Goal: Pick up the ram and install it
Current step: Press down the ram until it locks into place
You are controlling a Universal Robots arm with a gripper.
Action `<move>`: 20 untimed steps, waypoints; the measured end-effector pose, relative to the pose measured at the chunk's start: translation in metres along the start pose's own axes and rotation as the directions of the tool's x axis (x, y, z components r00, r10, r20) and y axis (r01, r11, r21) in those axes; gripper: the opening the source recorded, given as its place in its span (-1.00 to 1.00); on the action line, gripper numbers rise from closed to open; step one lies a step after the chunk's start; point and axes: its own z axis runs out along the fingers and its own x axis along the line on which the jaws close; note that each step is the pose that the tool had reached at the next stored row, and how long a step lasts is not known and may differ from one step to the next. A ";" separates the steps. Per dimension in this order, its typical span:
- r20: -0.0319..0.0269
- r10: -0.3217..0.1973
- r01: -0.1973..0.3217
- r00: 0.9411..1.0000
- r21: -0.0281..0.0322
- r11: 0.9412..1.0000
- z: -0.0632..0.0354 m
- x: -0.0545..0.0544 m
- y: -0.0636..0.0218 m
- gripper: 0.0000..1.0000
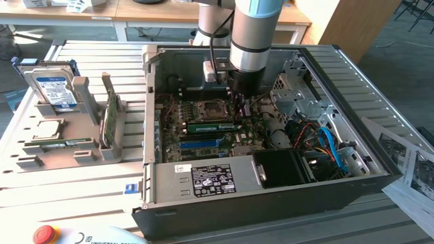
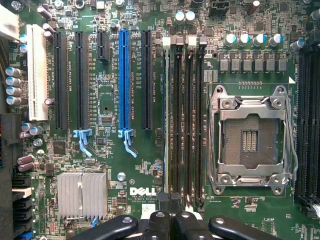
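Your arm is down inside the open case [image 1: 271,218], and the gripper [image 1: 239,104] hangs low over the board, just beside the CPU socket [image 1: 210,109]. From the wrist you see the fingers [image 2: 157,222] pressed together at the edge of the picture, jaws fully closed, with no gap between them. Whether anything thin is pinched there, you cannot tell. The fingertips sit right over one end of the black memory slots [image 2: 184,115], which run alongside the socket [image 2: 250,140]. Now the ram [image 1: 210,127]: in the exterior view a long green stick with dark chips stands along the board just in front of the socket. Its end toward the exterior view's right comes up close to the gripper's tip. Contact between the two is too close to call from here. Beyond the memory slots in the wrist view lies the blue slot [image 2: 124,80], then a row of black ones and a white one, and a finned heatsink [image 2: 81,195] sits near the Dell lettering. Back outside, the power supply [image 1: 210,180] fills the near side of the case, with its label facing up. At the exterior view's left, well apart from the case, the grey tray [image 1: 68,157] carries a hard drive [image 1: 54,89] propped upright. It also holds a broader green card [image 1: 109,119] standing on edge, and a second thin stick [image 1: 58,144] lying flat near the tray's front.
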 end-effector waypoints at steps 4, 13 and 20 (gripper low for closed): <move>0.000 0.000 0.000 1.000 0.000 1.000 0.0002 0.000 0.0000 -0.79; 0.000 0.000 0.000 1.000 -0.002 1.000 -0.0022 0.000 0.0000 -0.79; 0.000 0.000 0.000 1.000 -0.005 1.000 -0.0075 0.000 -0.0003 -0.79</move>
